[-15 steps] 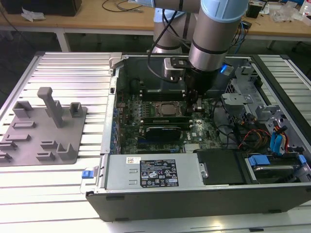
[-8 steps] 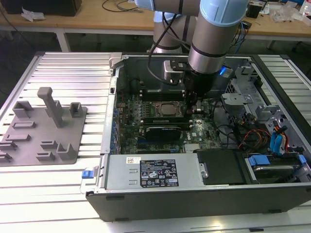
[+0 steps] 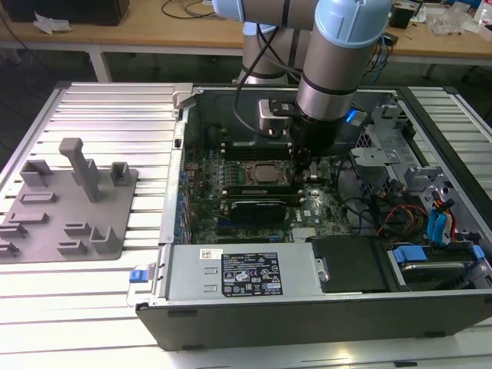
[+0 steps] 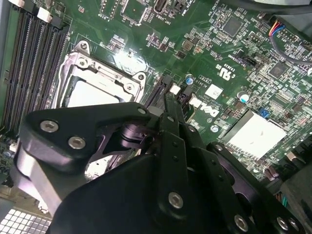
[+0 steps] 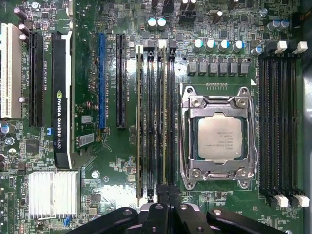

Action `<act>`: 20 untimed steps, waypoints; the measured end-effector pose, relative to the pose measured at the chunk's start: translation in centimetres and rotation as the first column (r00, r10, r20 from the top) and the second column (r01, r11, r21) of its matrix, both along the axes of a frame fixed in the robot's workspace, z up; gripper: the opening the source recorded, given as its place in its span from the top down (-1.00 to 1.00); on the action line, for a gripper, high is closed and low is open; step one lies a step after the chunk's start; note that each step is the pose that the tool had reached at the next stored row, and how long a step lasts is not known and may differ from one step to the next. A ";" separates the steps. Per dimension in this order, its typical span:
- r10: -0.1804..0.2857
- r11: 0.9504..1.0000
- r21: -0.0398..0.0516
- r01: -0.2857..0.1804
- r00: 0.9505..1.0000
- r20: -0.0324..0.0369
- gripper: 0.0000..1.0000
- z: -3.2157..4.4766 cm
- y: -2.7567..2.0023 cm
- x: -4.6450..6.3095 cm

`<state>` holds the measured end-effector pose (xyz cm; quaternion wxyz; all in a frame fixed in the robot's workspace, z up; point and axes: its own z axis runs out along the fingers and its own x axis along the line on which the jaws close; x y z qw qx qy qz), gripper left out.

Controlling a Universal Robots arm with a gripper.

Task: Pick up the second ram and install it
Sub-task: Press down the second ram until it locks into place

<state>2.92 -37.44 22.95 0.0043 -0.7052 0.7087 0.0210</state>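
My gripper (image 3: 302,167) hangs low inside the open computer case, over the green motherboard (image 3: 254,223). In both wrist views its black fingers are pressed together, with nothing showing between them. The tips (image 5: 161,195) sit at one end of the row of memory slots beside the processor socket (image 5: 218,138). A thin green stick, the second ram (image 5: 164,117), stands in the slot in line with the tips. Another stick (image 5: 140,122) stands two slots over. In the second wrist view the gripper (image 4: 168,100) hides the slots below it.
A grey tray (image 3: 46,231) with upright fixtures lies on the ribbed table at the exterior view's left. Inside the case are a graphics card (image 5: 62,97), a finned heatsink (image 5: 52,194), a second bank of black slots (image 5: 279,122), the power supply (image 3: 246,273) and drive cages (image 3: 430,223).
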 end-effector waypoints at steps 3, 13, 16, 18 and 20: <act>0.000 1.000 0.000 0.000 1.000 0.000 0.84 -0.06 0.00 0.0; 0.000 1.000 -0.007 0.000 1.000 0.000 0.84 1.71 0.01 0.0; 0.000 1.000 -0.007 0.000 1.000 0.000 0.84 1.72 0.00 0.0; 0.000 1.000 -0.007 0.000 1.000 0.000 0.84 1.72 0.00 -0.2; 0.000 1.000 -0.007 0.000 1.000 0.000 0.84 1.72 0.00 -0.7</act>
